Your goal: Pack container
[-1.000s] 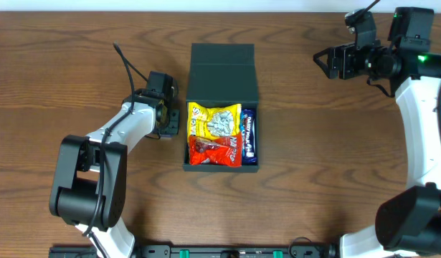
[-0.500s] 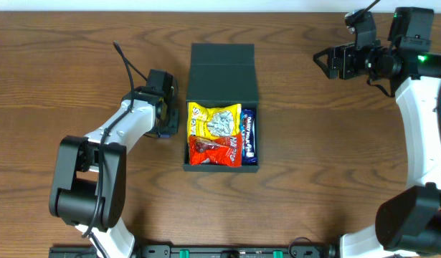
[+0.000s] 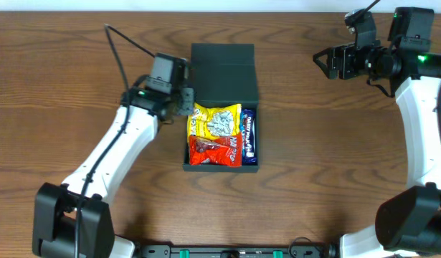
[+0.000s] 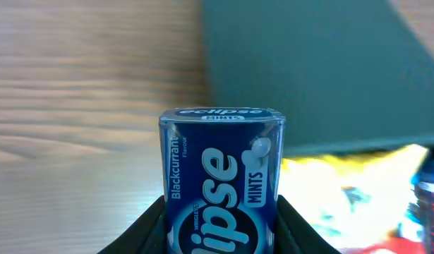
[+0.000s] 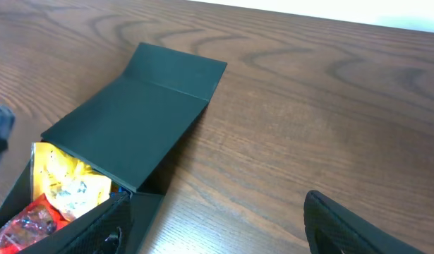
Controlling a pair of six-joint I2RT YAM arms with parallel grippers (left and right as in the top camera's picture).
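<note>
One mint tin [image 4: 220,183] is clamped in the left jaws; lower it flat onto the yellow packet [image 4: 358,187] just ahead, inside the container [image 4: 308,70].

Eclipse mints tin [image 4: 220,183], lower part beyond the left-wrist frame edge

Overhead: straight down from above the table [image 3: 62,57], far, whole scene framed.
Left wrist: very near, slanting down, facing the container [image 4: 308,70] past a mint tin [image 4: 220,190].
Right wrist: distant, slanting down.
Shared: container and yellow packet [image 3: 214,120], in all three.
</note>
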